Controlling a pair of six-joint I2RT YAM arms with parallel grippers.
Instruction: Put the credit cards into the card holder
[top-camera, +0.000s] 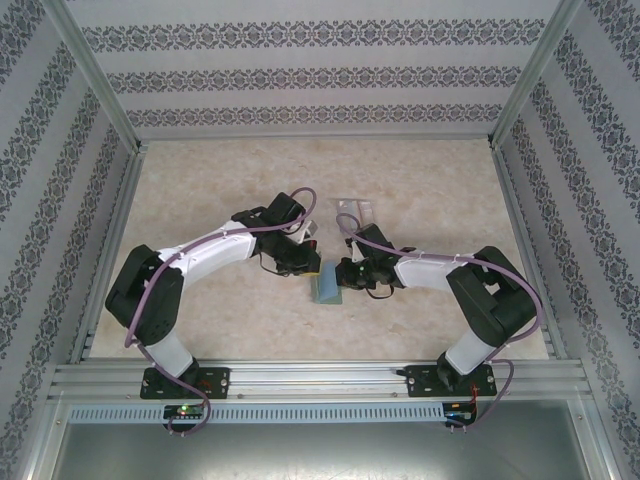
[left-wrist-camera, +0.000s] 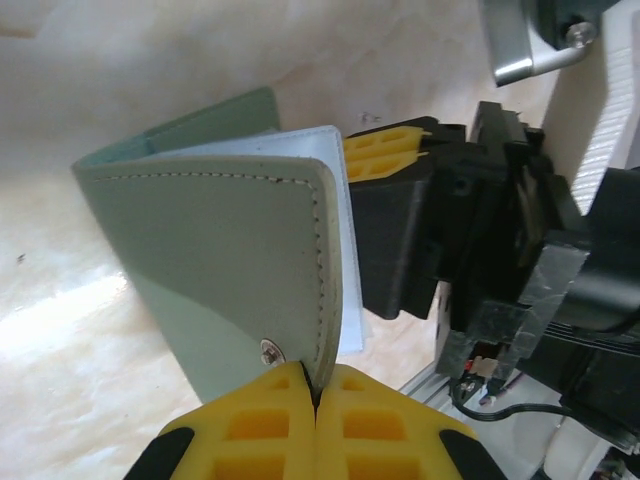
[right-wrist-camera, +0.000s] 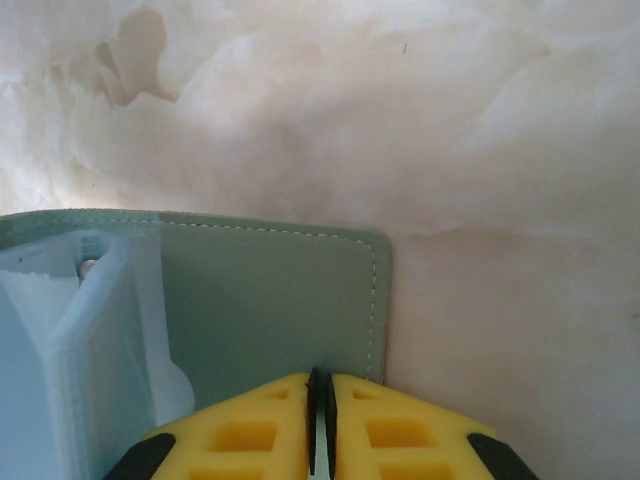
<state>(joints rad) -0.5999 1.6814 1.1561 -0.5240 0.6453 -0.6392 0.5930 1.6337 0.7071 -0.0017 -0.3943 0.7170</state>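
Note:
The sage-green card holder (top-camera: 327, 290) stands partly open on the table between my two arms. My left gripper (left-wrist-camera: 316, 385) is shut on the edge of one green cover (left-wrist-camera: 230, 260), just beside its metal snap (left-wrist-camera: 270, 351). My right gripper (right-wrist-camera: 319, 385) is slightly open, low over the table at the card holder. The other green cover (right-wrist-camera: 270, 300) lies flat behind it, and clear sleeves (right-wrist-camera: 80, 330) fan out to its left. A pale credit card (top-camera: 352, 208) lies on the table behind the right arm.
The table is a beige marbled surface (top-camera: 220, 180), walled by patterned panels and aluminium posts. The right arm's black wrist (left-wrist-camera: 500, 230) sits close beside the card holder. An aluminium rail (top-camera: 320, 378) runs along the near edge.

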